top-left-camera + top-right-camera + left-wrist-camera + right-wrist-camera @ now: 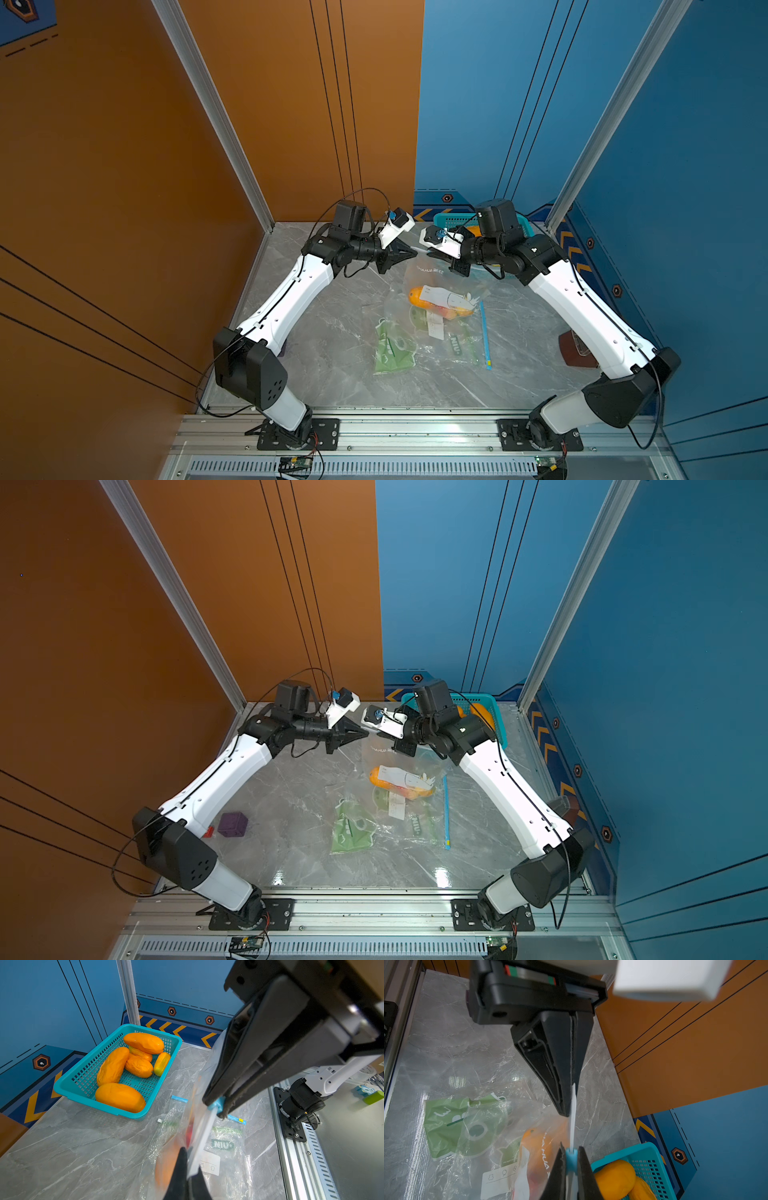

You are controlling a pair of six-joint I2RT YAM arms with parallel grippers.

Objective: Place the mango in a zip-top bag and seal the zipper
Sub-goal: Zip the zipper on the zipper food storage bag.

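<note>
Mango (pixel 417 296) sits inside clear bag (pixel 420 272), top edge lifted over table (pixel 332 299). L gripper (pixel 570 1105) pinched tight on zipper strip (pixel 573 1126); R gripper (pixel 571 1150) clamped on blue slider (pixel 571 1160).

Grey marble-patterned tabletop (pixel 332 291), glossy. At the far right corner a teal basket (pixel 87 1076) is set, filled with loose mangoes (pixel 120 1097). Near the middle a crumpled green bag (pixel 390 349) is laid flat. Just beside it, toward the right edge, lies a flat clear bag (pixel 457 345) with green print and a blue zipper strip (pixel 485 336). Over these a zip-top bag (pixel 424 274) with a mango (pixel 415 296) is seen; contact with the tabletop cannot be told. By the left edge a purple cube (pixel 232 824) is noted, and at the right edge a dark brown thing (pixel 575 349).
</note>
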